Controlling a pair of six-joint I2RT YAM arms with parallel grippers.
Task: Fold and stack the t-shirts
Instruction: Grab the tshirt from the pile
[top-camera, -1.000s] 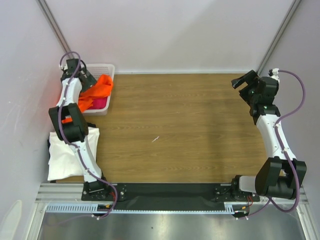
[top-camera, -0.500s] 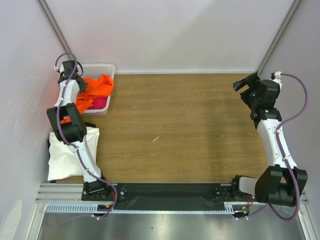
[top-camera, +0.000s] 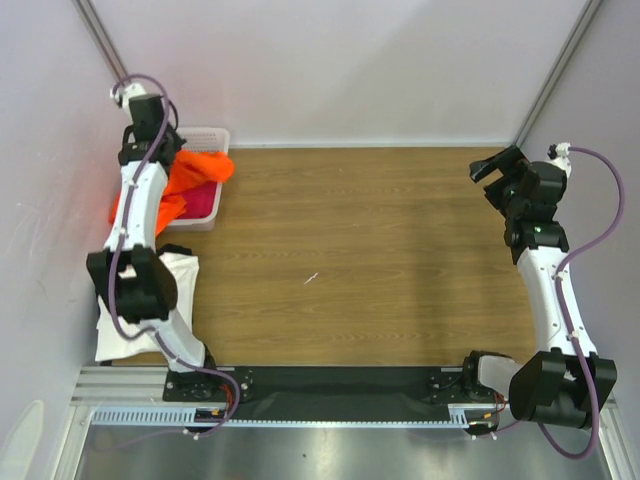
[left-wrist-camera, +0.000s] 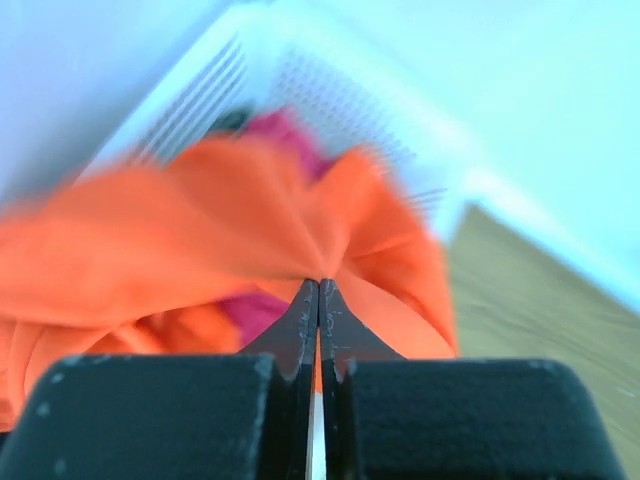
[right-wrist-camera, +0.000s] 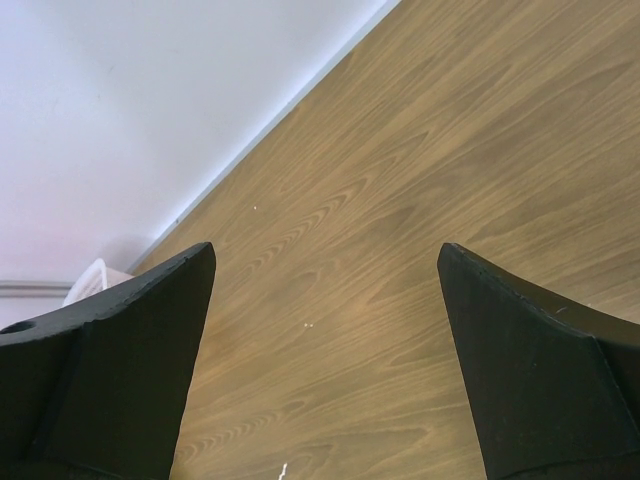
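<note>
In the left wrist view my left gripper (left-wrist-camera: 319, 285) is shut on a fold of the bright orange t-shirt (left-wrist-camera: 200, 230), which is bunched and lifted over the white lattice basket (left-wrist-camera: 330, 90). A magenta-pink t-shirt (left-wrist-camera: 270, 312) lies under it in the basket. From the top view the orange t-shirt (top-camera: 197, 168) drapes over the basket's (top-camera: 216, 134) near side, with the left gripper (top-camera: 168, 156) above it. A white t-shirt (top-camera: 120, 335) lies flat at the table's left edge. My right gripper (top-camera: 495, 166) hangs open over bare wood at the far right, nothing between its fingers (right-wrist-camera: 120, 350).
The wooden table (top-camera: 350, 260) spreads between the two arms, with a small white fleck (top-camera: 311, 278) near its middle. Walls close in on the left, back and right. The basket sits in the far left corner.
My left gripper has shut on the orange t-shirt and risen toward the back wall, pulling the cloth up. The right arm has drifted slightly right, still open.
</note>
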